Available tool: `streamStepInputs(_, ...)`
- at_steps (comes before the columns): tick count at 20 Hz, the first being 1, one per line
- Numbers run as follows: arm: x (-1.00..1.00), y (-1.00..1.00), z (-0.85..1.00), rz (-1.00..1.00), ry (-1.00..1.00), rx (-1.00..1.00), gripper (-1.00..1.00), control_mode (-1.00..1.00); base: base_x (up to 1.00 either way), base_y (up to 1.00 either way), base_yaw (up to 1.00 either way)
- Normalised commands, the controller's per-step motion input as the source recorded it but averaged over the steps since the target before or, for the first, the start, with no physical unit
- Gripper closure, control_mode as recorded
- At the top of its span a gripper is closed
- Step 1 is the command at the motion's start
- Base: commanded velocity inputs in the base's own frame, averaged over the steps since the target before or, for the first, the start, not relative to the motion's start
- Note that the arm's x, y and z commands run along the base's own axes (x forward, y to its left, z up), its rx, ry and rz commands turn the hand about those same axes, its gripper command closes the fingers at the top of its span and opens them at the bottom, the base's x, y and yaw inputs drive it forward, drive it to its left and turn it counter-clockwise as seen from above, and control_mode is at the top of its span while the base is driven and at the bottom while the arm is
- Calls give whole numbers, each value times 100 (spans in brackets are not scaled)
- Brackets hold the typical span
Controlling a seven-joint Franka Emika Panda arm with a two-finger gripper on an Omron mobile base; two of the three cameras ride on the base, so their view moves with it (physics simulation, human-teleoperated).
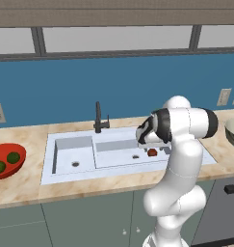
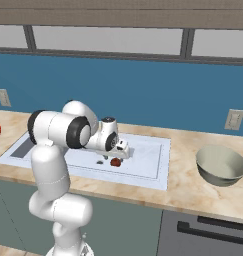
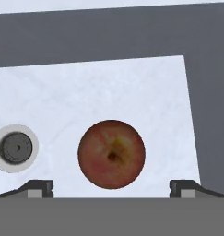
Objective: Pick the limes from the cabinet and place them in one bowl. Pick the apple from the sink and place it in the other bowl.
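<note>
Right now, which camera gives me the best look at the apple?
The hand view: the apple sits whole on the sink floor, centred above the open tool. Both base views show it as a small red spot.

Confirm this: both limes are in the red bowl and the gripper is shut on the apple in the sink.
Wrong about the gripper: the hand view shows it open above the apple, fingertips apart. Both limes are in the red bowl; the apple lies in the sink.

I work in a rendered home kitchen: marble-look counter [image 1: 22, 183], double-basin sink [image 1: 75, 154] with black faucet [image 1: 98, 118] at my 12 o'clock, blue backsplash [image 1: 113, 91], grey-green base cabinets [image 1: 89, 217], wall outlets [image 2: 234, 119].
</note>
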Motion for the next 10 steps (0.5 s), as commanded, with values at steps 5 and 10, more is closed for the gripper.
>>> streamStepInputs(5,12,0,-28,0,0,0,-100,-100,0,0,0)
streamStepInputs(10,11,-2,-25,0,0,0,-100,-100,0,0,0)
